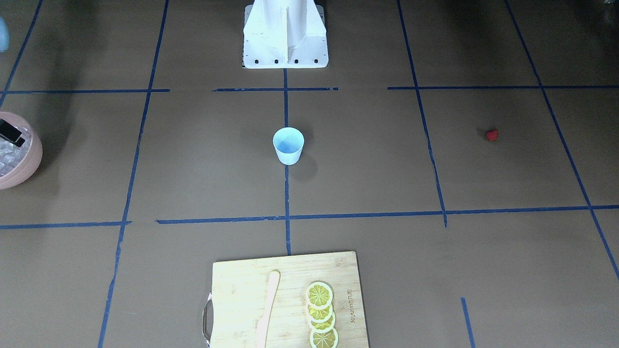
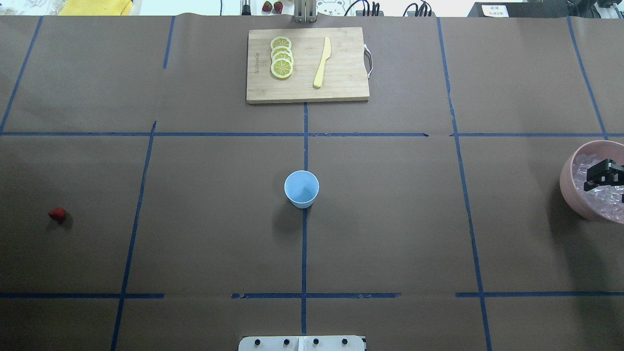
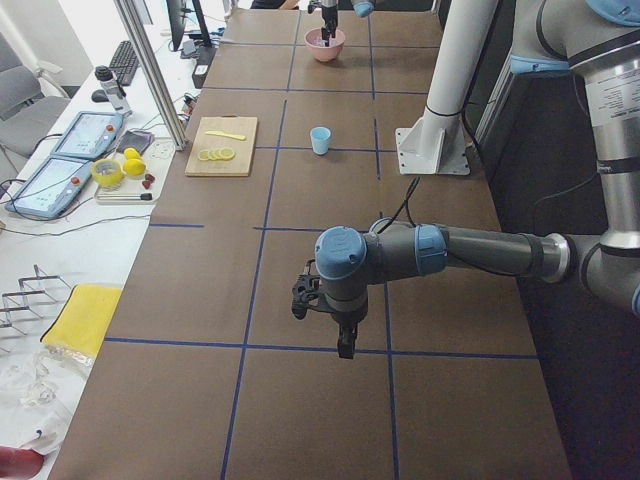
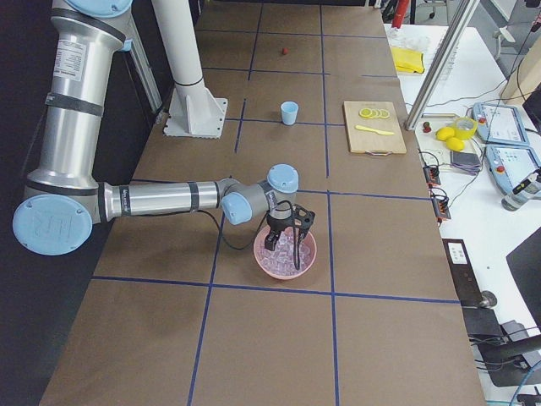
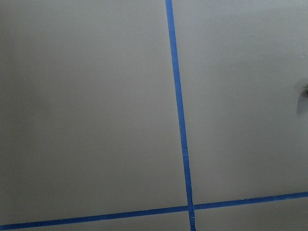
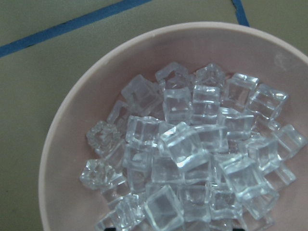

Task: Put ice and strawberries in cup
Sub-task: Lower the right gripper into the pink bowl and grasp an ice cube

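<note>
Ice [image 6: 183,144] is heaped in the pink bowl [image 6: 62,139], which is seen at the right edge of the overhead view. The jaws of the right arm [image 4: 286,241] are held spread just above the heap, tips pointed down, and nothing is pinched between them. The cup [image 2: 302,189] is seen upright and empty at the centre of the overhead view, well apart from the bowl. The strawberry [image 2: 57,214] is seen lying on the desk [image 2: 390,219] at the far left of that view. The jaws of the left arm [image 3: 344,343] are shown only in the left-side view, so it cannot be told whether they are spread or pressed together.

The step in hand is judged to be the picking of one cube. A cube standing proud at the top of the heap is best chosen, so that no neighbours are wedged in with it. The jaws should be lowered astride two flat faces and closed gently, since a slick cube may be squirted out. The cube should then be lifted straight up before it is carried to the cup.
</note>
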You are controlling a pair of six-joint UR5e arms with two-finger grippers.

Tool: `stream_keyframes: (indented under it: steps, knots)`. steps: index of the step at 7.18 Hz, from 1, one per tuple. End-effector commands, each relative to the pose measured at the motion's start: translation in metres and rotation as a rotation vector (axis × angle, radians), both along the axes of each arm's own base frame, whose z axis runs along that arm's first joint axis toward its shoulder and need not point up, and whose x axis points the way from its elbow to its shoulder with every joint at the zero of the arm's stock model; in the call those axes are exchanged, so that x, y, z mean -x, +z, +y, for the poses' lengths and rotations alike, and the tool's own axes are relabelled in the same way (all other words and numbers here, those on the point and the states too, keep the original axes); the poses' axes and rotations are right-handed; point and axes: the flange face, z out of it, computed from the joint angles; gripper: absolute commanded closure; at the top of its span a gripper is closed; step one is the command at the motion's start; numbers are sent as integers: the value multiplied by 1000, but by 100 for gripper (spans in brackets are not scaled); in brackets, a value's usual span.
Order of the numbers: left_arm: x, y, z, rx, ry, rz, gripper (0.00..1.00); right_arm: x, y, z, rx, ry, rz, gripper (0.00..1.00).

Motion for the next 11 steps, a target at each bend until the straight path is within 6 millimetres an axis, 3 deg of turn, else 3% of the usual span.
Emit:
stream_keyframes:
  steps: [1, 4, 6, 9, 11]
  knots:
    - [0, 0, 2, 0, 0, -1, 0, 5, -2, -5, -5, -5, -2, 17]
    - [0, -1, 2, 0, 0, 1, 0, 10, 2, -15, -4, -5, -1, 23]
    - [0, -1, 2, -1, 0, 1, 0, 10, 2, -15, 0, 0, -1, 45]
    - [0, -3, 2, -3, -1, 0, 0, 9, -6, -16, -14, 1, -9, 52]
    - [0, -3, 2, -3, -1, 0, 0, 8, -9, -14, -25, -5, -13, 63]
